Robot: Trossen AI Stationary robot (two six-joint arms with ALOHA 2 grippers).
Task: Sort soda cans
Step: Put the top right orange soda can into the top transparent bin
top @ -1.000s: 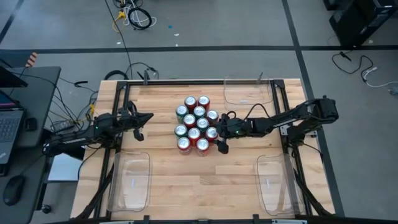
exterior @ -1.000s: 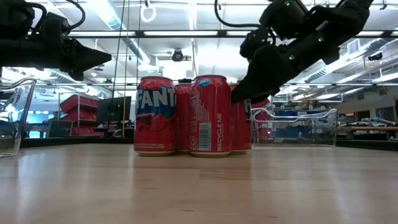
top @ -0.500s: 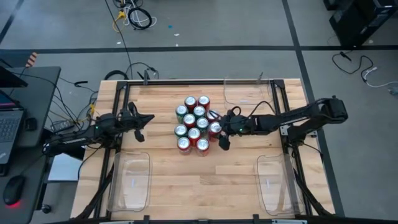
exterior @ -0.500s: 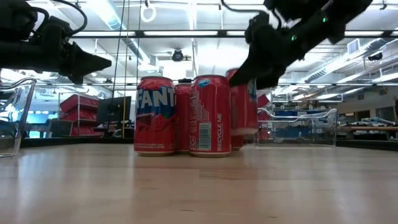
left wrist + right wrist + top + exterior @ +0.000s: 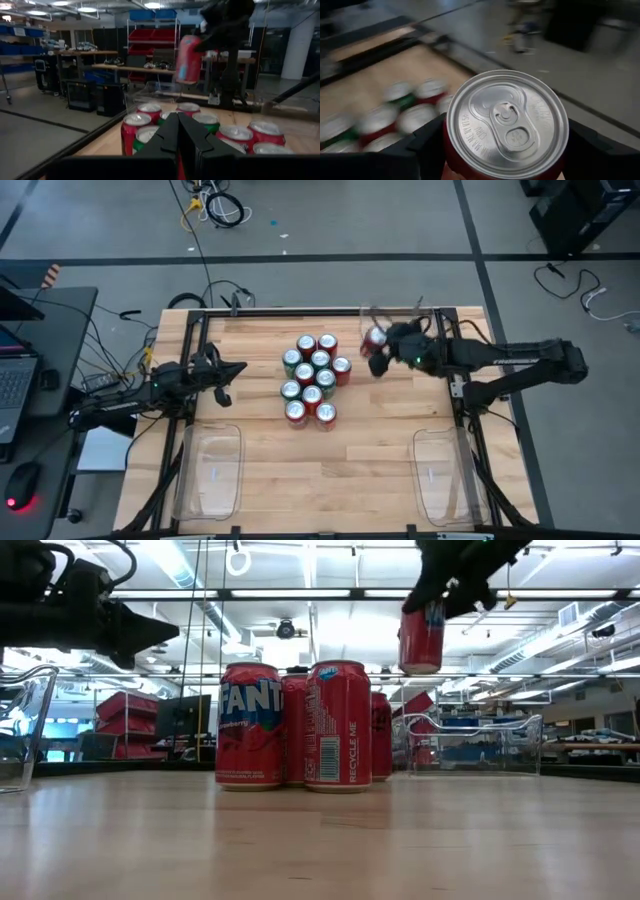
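Note:
Several red and green soda cans stand upright in a tight cluster mid-table, also in the low view. My right gripper is shut on one red can, held high in the air right of the cluster, by the far clear bin. My left gripper hovers shut, left of the cluster, above the table. My right gripper pinches the red can's body just below the silver top, with one finger on each side. The fingers come from above, slanting in from the table's right. The can hangs lifted clear, nearly upright, its lower end free.
Clear plastic bins sit at the near left and near right corners, and a third at the far right. Bare wood lies between the cluster and the bins. Cables and a laptop lie off the table's left edge.
My right gripper has lifted a red can out of the cluster's right side. It has carried the can up and toward the far right edge, close to the far bin. The other cans have stayed in place.

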